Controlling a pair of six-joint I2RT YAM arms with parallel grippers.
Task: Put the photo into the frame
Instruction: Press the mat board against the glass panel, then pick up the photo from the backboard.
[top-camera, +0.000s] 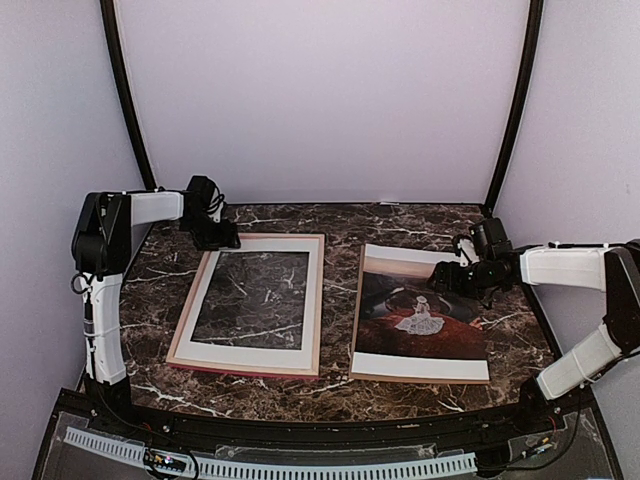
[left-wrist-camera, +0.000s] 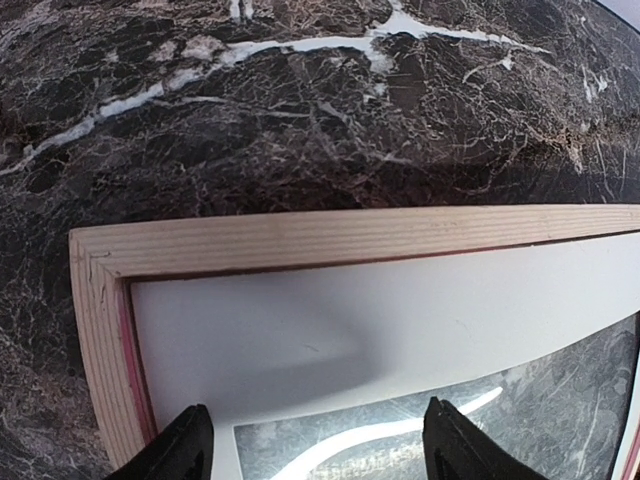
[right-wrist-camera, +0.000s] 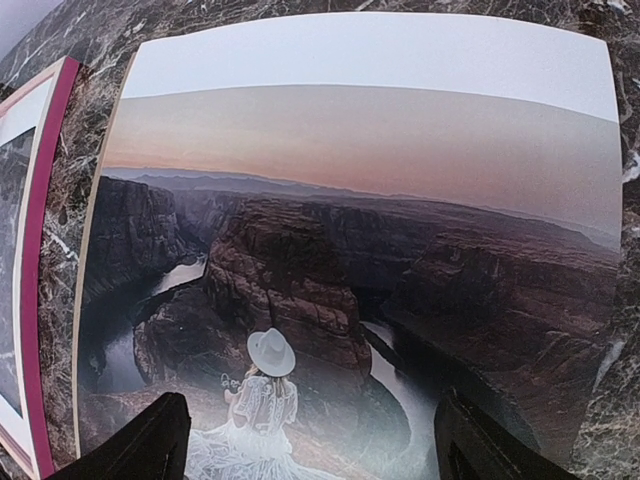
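The photo (top-camera: 420, 315) lies face up on the right of the table, a white-dressed figure on red-black ground under a pale sky; it fills the right wrist view (right-wrist-camera: 370, 200). The pink wooden frame (top-camera: 318, 300) lies flat on the left with a white mat (top-camera: 255, 355) inside it. My left gripper (top-camera: 222, 238) hovers open over the frame's far-left corner (left-wrist-camera: 300, 240), with its fingers (left-wrist-camera: 185, 445) above the mat (left-wrist-camera: 350, 330). My right gripper (top-camera: 440, 275) hovers open over the photo's right part, with its fingertips (right-wrist-camera: 150, 440) apart either side of the figure.
The dark marble table (top-camera: 400, 225) shows through the mat's window. A thin brown edge (top-camera: 355, 320) shows under the photo's left and near sides. The frame's pink edge (right-wrist-camera: 40, 250) lies close left of the photo. Curved dark poles and pale walls enclose the back.
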